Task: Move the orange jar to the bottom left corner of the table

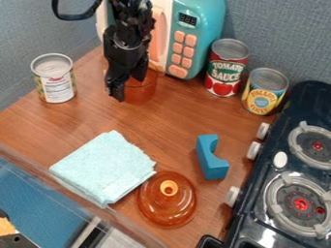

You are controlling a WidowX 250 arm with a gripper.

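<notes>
ngl can't tell if the gripper (127, 89) is spread or pinching, but the orange jar (141, 91) is nr the tabletop's (161, 123) top edge by the microwave (199, 29), just off the tool's right in view, so prob only a tiny shift to line up imo

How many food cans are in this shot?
3: a white-labelled can at the left, a red-labelled can just right of the toy microwave, and a yellow-labelled can between that one and the toy stove.
</notes>
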